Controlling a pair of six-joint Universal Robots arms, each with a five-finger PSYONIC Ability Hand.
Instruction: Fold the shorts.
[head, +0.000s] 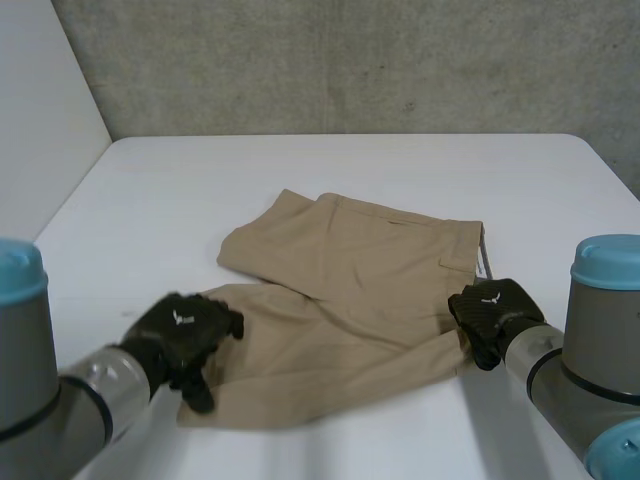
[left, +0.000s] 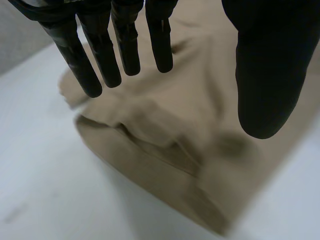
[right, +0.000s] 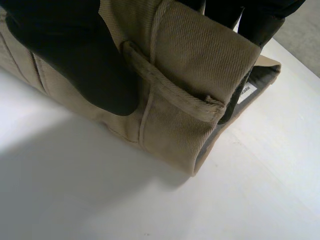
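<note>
Tan shorts (head: 350, 300) lie on the white table (head: 300, 180), waistband toward the right, legs toward the left, the near leg partly folded. My left hand (head: 185, 335) hovers over the near leg's hem with its fingers (left: 107, 55) straight and spread and the thumb (left: 270, 75) apart, open above the cloth (left: 190, 135). My right hand (head: 492, 315) is at the waistband's near corner. In its wrist view the thumb (right: 75, 55) presses on the outside of the waistband (right: 190, 65) and the fingers (right: 237, 95) reach behind it, pinching the cloth.
Bare white tabletop (head: 330, 450) runs along the front and on both sides of the shorts. A grey concrete wall (head: 350, 60) stands behind the table. A white label (right: 247, 92) shows inside the waistband.
</note>
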